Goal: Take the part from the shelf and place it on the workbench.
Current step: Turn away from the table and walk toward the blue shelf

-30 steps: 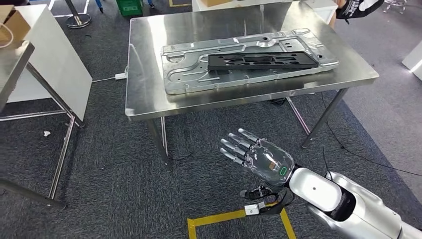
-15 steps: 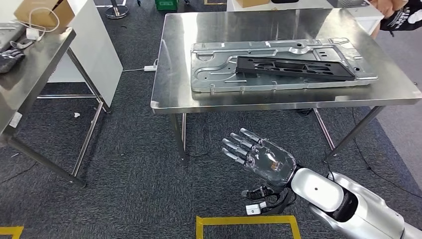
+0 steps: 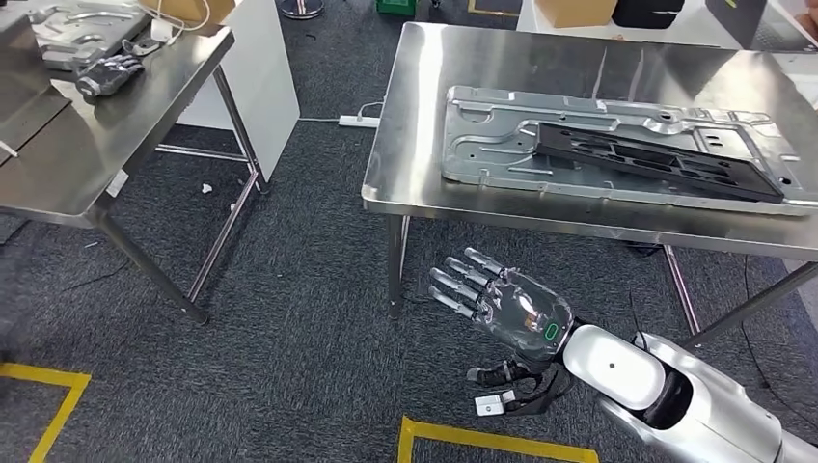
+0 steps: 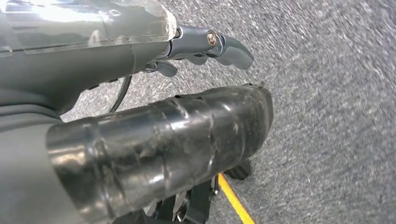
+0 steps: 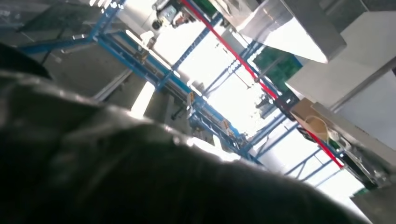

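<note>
**Stiff parts lying on the steel surface, both hands empty**

A long black part lies on a large stamped metal panel on the steel surface. It looks rigid, light and ribbed with cut-outs; I judge its long edges or an opening give the best hold. The panel looks thin, stiff, smooth and probably slippery. The right hand hovers high above the dark carpet, fingers extended and apart, holding nothing. The left hand also holds nothing.

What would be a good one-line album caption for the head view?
Robot's open right hand hovers above grey carpet, before a steel table bearing a metal panel with a black frame on top.
</note>
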Robot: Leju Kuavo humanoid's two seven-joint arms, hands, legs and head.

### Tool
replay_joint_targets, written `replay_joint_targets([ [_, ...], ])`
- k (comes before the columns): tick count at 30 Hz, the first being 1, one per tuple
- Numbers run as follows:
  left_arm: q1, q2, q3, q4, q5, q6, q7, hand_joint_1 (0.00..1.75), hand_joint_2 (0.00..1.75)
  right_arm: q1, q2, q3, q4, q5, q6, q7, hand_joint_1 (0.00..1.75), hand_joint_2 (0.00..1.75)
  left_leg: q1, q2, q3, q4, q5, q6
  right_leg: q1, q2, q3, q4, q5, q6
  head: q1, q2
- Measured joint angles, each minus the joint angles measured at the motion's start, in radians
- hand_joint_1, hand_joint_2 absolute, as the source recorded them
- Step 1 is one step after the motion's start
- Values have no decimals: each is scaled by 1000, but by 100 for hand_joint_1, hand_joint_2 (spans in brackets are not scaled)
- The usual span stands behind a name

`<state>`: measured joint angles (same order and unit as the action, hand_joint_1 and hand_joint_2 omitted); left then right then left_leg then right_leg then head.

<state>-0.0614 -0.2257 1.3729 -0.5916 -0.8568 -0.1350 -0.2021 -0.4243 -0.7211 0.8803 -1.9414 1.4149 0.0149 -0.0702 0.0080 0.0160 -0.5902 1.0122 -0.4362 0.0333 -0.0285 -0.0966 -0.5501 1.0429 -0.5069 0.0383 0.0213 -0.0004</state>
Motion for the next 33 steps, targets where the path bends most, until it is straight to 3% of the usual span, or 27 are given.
replay_joint_targets([
  [2, -1, 0, 0, 0, 0, 0, 0, 0, 0, 1, -1, -1, 0, 0, 0, 0, 0, 0, 1, -19, 2, -5, 4, 11, -2, 63, -48, 105, -62, 1, 1, 0],
  [3, -2, 0, 0, 0, 0, -1, 0, 0, 0, 3, -1, -1, 0, 0, 0, 0, 0, 0, -1, -29, 1, -4, 4, 15, 0, 81, -84, 177, -94, 0, 1, 0],
  [4, -2, 0, 0, 0, 0, -1, 0, 0, 0, 5, -1, -1, 1, 0, 1, 0, 0, 0, -4, -41, 1, -3, 4, 16, 2, 90, -117, 238, -113, -1, 1, 0],
  [5, -2, 0, 0, 0, 0, -1, 0, 0, 0, 7, -1, -1, 1, 0, 1, 0, 0, 0, -7, -53, 1, -2, 4, 18, 4, 92, -135, 266, -111, -4, 1, 0],
  [6, -2, 0, 0, 0, 0, -1, 0, 0, 0, 7, -1, -1, 1, 0, 1, 0, 0, 0, -10, -66, 1, 0, 3, 19, 6, 94, -134, 256, -90, -9, 1, 0],
  [7, -2, 0, 0, 0, 0, -1, 0, 0, 0, 7, -1, -1, 1, 0, 0, 0, 0, 0, -13, -79, 3, 3, 2, 19, 9, 99, -115, 205, -51, -16, 1, 0],
  [9, -3, -2, 0, 0, 0, -1, 0, 0, 0, 7, -1, -1, 1, 0, 0, 0, 0, 0, -17, -104, 3, 8, 0, 18, 14, 134, -58, 67, 18, -33, 0, 0],
  [11, -3, -4, 0, 0, -1, 0, 0, 0, 0, 9, -5, -1, -1, -4, 0, -3, 0, 0, -15, -125, -4, 10, 2, 11, 18, 161, -29, -3, 39, -42, -2, 0],
  [13, 0, -4, 0, 0, -2, 3, 0, 0, 0, 11, -11, -1, -6, -8, 0, -7, 0, 0, -11, -146, -10, 8, 5, -2, 19, 146, -25, -14, 40, -44, -2, 0],
  [14, 2, -3, 0, -1, -2, 4, 0, 0, 0, 12, -13, -2, -9, -8, 0, -7, 0, 0, -12, -141, -12, 12, 2, -8, 18, 134, -20, -22, 42, -47, -1, 0],
  [16, 3, -3, 0, -3, -2, 7, -1, 0, 0, 13, -15, -2, -15, -11, 0, -8, 0, 0, -15, -95, -33, 57, -28, -19, 11, 109, -9, -38, 47, -55, -6, 0],
  [18, 0, -3, 0, -4, -1, 9, -1, 0, 0, 15, -16, -2, -17, -15, 0, -10, 0, 0, -8, -43, -90, 174, -88, -30, 11, 83, -4, -42, 48, -60, -9, 0],
  [20, -1, -3, 0, -4, -1, 10, 0, 0, 0, 16, -17, -2, -17, -19, 1, -13, 0, 0, 1, -27, -142, 275, -121, -41, 10, 56, -4, -41, 46, -59, -9, 0],
  [21, -1, -3, 0, -4, 0, 11, 0, 0, 0, 16, -17, -2, -17, -21, 1, -15, 0, 0, 5, -22, -142, 273, -109, -46, 9, 42, -3, -40, 44, -57, -10, 0],
  [23, 1, -3, 0, -6, 0, 12, 1, 0, 0, 15, -17, -2, -18, -23, 1, -16, 0, 0, 10, -1, -81, 163, -47, -49, 6, 19, 1, -38, 39, -50, -10, 0],
  [25, 0, -3, 0, -8, 0, 12, 1, 0, 0, 14, -17, -2, -20, -24, 1, -16, 0, 0, 7, 37, -13, 40, -7, -40, 9, -1, 7, -34, 32, -38, -9, 0],
  [26, -1, -3, 0, -9, 0, 12, 1, 0, 0, 13, -17, -3, -21, -24, 1, -16, 0, 0, 4, 46, 2, 10, -2, -33, 11, -11, 10, -33, 29, -31, -9, 0],
  [28, 0, -3, 0, -10, 0, 12, 1, 0, 0, 9, -17, -3, -22, -24, 1, -16, 0, 0, 0, 31, 0, 1, -1, -18, 13, -30, 16, -35, 27, -17, -8, 0],
  [29, 2, -3, 0, -10, 0, 12, 1, 0, 0, 8, -17, -4, -22, -24, 1, -16, 0, 0, 2, 18, 2, -3, 2, -12, 11, -30, 20, -35, 24, -10, -8, 0],
  [30, 2, -4, 0, -11, 0, 12, 1, 0, 0, 7, -17, -4, -23, -24, 1, -16, 0, 0, 4, 7, 4, -8, 6, -5, 8, -14, 20, -26, 14, -5, -7, 0],
  [31, 1, -4, 0, -12, 0, 12, 2, 0, 0, 6, -18, -5, -23, -24, 1, -16, 0, 0, 6, -3, 8, -13, 10, 2, 6, 12, 11, 1, -7, -1, -7, 0],
  [33, 0, -5, 0, -12, 0, 12, 2, 0, 0, 7, -19, -6, -24, -25, 1, -17, 0, 0, 7, -23, 7, -17, 16, 11, 5, 71, -44, 117, -72, 1, -6, 0],
])
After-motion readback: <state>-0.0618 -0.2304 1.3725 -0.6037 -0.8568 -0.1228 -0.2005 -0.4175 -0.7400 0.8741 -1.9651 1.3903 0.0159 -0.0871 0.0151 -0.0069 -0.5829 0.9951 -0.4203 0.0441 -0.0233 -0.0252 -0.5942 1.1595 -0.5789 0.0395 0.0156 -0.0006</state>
